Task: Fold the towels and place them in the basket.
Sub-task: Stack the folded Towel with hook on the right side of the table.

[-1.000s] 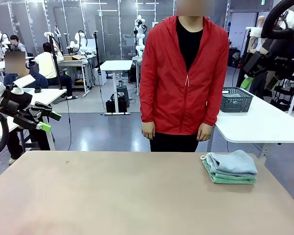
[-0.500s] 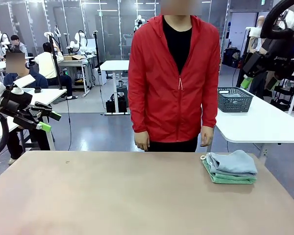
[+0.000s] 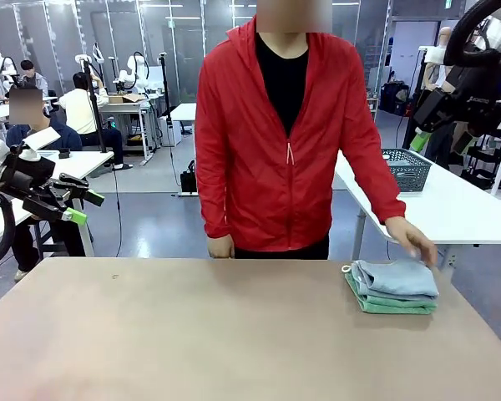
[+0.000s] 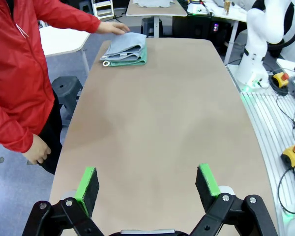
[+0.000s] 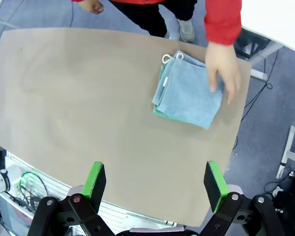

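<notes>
Two folded towels lie stacked at the table's far right: a pale blue-grey towel (image 3: 397,276) (image 5: 187,91) on top of a mint green towel (image 3: 388,306) (image 4: 132,61). A person's hand (image 3: 412,242) (image 5: 220,66) rests on the top towel's far edge. The dark mesh basket (image 3: 403,170) stands on the white table behind. My left gripper (image 3: 77,206) (image 4: 147,184) hangs open over the near left end, holding nothing. High above the towels, my right gripper (image 3: 426,132) (image 5: 155,182) is open and holds nothing.
The person in a red jacket (image 3: 275,142) leans over the far edge, the other hand (image 3: 221,246) at the table's rim. A white table (image 3: 459,213) stands behind at right. The brown tabletop (image 3: 192,334) is bare left of the towels.
The person has stepped up to the table, reached to the right and put a hand on the towel stack. Both arms and the towels have stayed still.
</notes>
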Action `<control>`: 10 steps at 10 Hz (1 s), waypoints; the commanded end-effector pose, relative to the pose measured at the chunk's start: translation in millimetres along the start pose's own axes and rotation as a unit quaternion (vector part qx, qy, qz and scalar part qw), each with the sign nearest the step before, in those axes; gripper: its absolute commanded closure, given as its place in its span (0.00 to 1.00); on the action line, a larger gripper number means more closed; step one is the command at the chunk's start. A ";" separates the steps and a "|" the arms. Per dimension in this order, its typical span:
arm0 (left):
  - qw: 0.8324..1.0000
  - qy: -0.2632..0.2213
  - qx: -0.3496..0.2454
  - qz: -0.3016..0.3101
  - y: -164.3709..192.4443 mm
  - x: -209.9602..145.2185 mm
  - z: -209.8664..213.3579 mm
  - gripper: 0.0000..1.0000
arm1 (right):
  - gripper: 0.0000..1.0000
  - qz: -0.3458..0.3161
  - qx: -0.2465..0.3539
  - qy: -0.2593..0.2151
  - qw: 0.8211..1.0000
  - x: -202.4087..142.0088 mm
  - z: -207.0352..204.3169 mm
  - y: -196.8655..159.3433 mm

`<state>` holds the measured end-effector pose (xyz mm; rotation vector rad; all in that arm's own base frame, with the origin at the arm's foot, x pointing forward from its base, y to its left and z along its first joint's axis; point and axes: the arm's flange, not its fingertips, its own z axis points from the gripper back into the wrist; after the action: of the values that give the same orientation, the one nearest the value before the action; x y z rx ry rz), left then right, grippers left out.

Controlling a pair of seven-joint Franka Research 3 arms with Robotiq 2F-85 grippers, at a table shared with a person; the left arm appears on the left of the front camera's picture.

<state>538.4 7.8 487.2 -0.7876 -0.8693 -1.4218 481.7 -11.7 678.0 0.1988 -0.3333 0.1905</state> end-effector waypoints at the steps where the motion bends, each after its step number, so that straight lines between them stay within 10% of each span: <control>1: 1.000 0.003 -0.001 -0.002 -1.0 1.6 0.3 0.00 | 0.00 -0.002 0.004 0.002 1.000 2.5 1.4 1.2; 10: 1.000 0.003 -0.001 -0.002 -1.0 1.6 0.3 0.00 | 0.00 -0.002 0.004 0.002 1.000 2.5 1.4 1.2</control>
<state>538.4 7.8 487.2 -0.7877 -0.8693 -1.4218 481.7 -11.7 678.0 0.1989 -0.3333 0.1905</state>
